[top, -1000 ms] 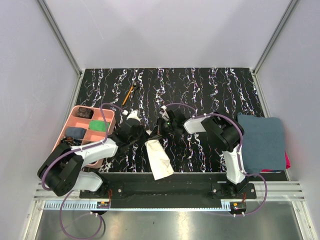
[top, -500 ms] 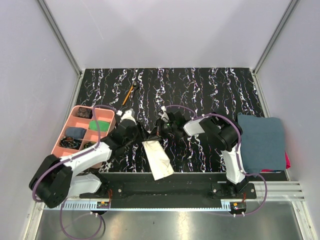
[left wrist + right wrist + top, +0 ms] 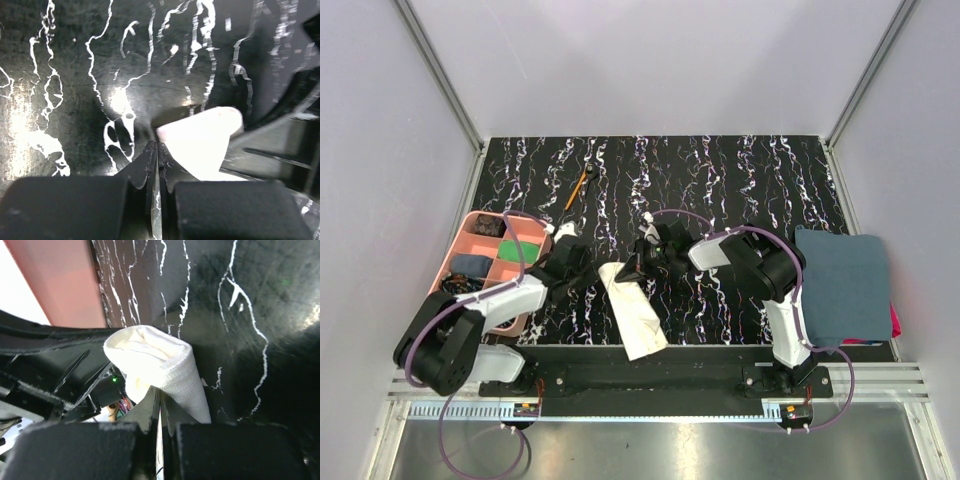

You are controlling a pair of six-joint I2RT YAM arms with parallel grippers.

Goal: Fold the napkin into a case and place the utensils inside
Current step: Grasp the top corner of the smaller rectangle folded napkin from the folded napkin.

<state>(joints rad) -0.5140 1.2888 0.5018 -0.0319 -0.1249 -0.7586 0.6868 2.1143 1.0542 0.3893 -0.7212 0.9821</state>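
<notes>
The cream napkin (image 3: 638,320) lies as a narrow folded strip near the table's front edge, its far end raised. My left gripper (image 3: 597,268) is shut at that end's left corner; in the left wrist view the cloth (image 3: 200,137) lies beside my gripper's empty tips (image 3: 157,145). My right gripper (image 3: 633,266) is shut on the same end, and the cloth (image 3: 155,357) loops over its tips (image 3: 161,390). The orange-handled stick (image 3: 578,187) lies far left on the table. I cannot make out the black spoon.
The pink compartment tray (image 3: 495,214) with small items stands at the left, also in the right wrist view (image 3: 60,280). A dark blue-grey towel (image 3: 840,280) lies at the right edge. The table is black marbled with walls around it.
The napkin's far end has moved farther back and to the left and lifted. Only the left gripper moved, and the left arm shifted.
</notes>
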